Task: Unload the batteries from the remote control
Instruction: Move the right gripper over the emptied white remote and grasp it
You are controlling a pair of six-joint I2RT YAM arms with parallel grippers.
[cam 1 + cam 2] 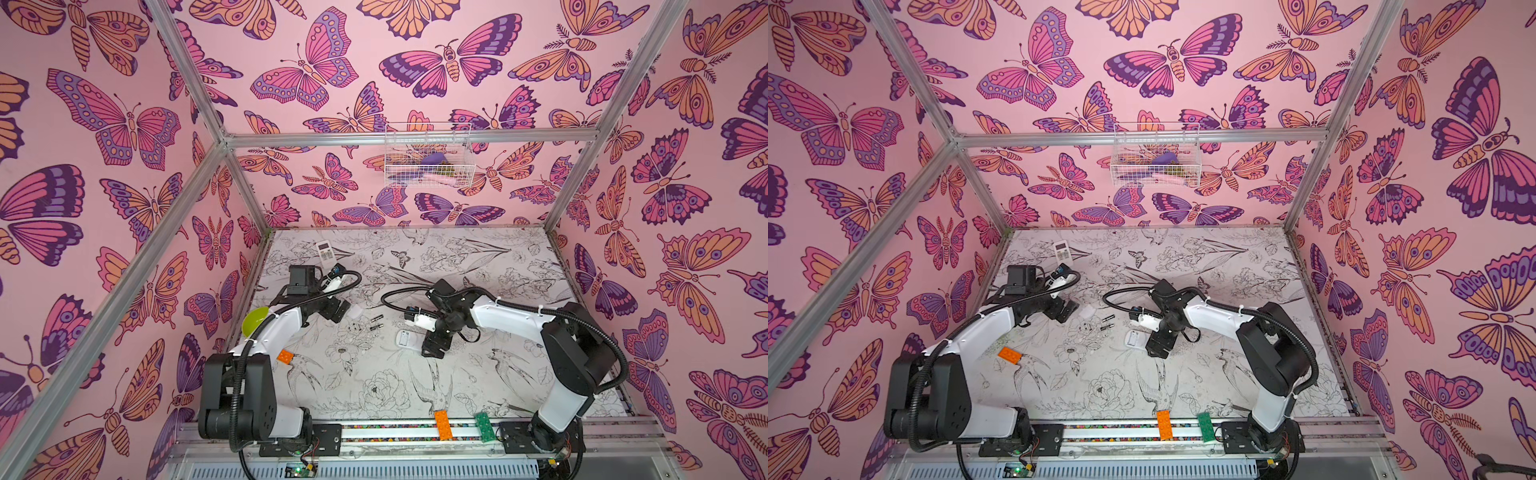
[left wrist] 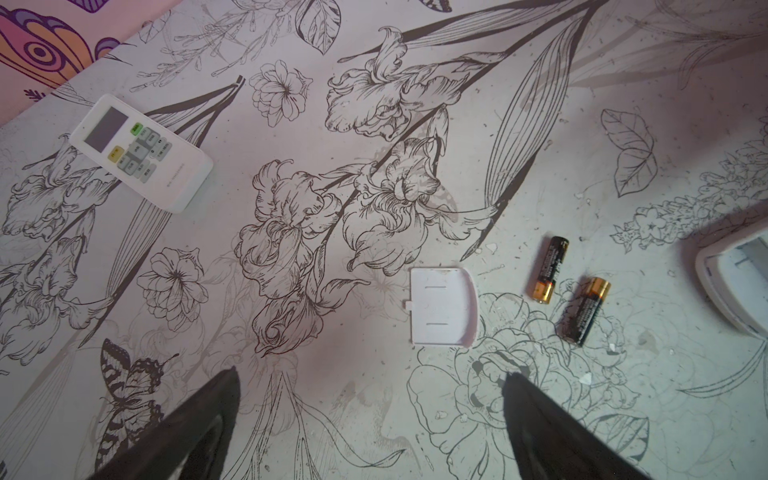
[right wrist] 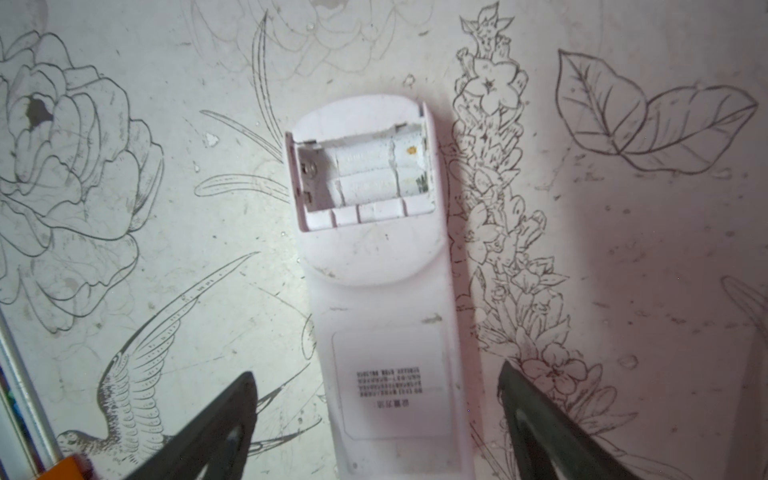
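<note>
Remote control (image 3: 386,270) lies face down on the table (image 2: 623,124), back up, which lets us see straight into its battery bay (image 3: 365,174). The bay is bare, contacts showing, no cells inside.

The two batteries (image 2: 548,270) lie loose on the table side by side, not quite parallel, between the detached cover (image 2: 442,307) and the remote. We judge they were set aside there to keep the bay reachable.

Right gripper (image 3: 376,370) hangs over the remote's label end, jaws spread, one finger on each side and neither touching. It straddles rather than grips.

Left gripper (image 2: 370,374) hangs wide open above bare table near the cover, holding nothing.

A second remote (image 2: 141,151) lies face up by the far wall. Whether it carries cells we cannot tell.
</note>
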